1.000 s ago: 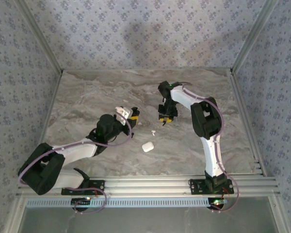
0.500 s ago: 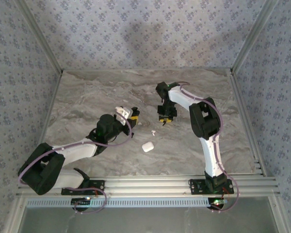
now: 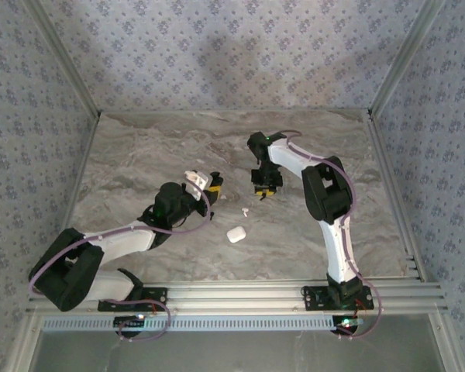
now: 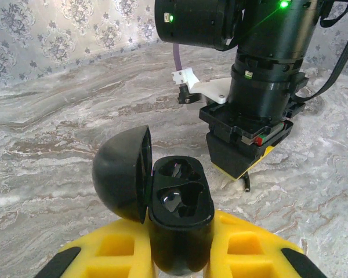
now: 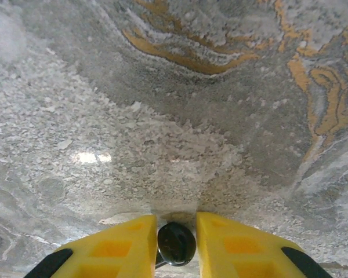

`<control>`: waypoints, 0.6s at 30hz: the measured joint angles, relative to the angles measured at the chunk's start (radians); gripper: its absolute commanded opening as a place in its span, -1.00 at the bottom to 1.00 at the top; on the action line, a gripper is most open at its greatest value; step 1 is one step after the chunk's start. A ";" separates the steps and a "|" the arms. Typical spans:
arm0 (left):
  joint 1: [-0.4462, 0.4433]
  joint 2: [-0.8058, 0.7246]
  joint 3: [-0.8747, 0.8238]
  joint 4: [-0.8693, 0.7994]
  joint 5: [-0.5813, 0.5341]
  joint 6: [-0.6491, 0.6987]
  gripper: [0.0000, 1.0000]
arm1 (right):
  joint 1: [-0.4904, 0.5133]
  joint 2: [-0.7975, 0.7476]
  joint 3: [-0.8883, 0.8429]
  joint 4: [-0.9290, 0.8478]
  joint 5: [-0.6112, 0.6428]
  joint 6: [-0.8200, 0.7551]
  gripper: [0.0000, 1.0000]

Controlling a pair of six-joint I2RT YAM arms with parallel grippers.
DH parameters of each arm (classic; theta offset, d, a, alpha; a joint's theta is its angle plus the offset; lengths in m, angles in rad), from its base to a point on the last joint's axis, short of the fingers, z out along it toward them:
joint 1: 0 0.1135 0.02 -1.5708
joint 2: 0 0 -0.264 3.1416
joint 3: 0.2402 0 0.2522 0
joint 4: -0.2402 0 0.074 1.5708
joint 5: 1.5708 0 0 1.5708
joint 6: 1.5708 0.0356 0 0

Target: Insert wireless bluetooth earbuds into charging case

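Nearest the arm bases, on the grey marbled worktop (image 3: 139,155): small glossy white pebble-shaped box (image 3: 234,234), lying loose. Just beyond and apart from it, tiny white stemmed earbud (image 3: 245,210). Further back to the left, left gripper (image 4: 182,250) clenched on glossy black charging case (image 4: 180,202), held upright, domed lid (image 4: 120,179) hinged open to one side, two bare wells showing. Beyond, right gripper (image 4: 242,169) pointing down over the worktop, grasping small glossy black rounded piece (image 5: 176,244) between yellow fingers (image 5: 110,249), thin dark stem hanging beneath.

Overhead camera surveys the whole table (image 3: 139,155); the right wrist camera faces it close up, the left looks across it.
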 measured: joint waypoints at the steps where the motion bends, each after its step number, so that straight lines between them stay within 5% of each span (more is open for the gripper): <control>1: 0.000 0.000 0.000 0.000 0.000 0.000 -0.63 | 0.000 -0.008 -0.013 0.004 0.002 0.000 -0.50; 18: 0.000 0.099 0.003 0.002 0.103 -0.031 -0.64 | 0.016 -0.276 -0.257 0.191 0.066 -0.058 -0.52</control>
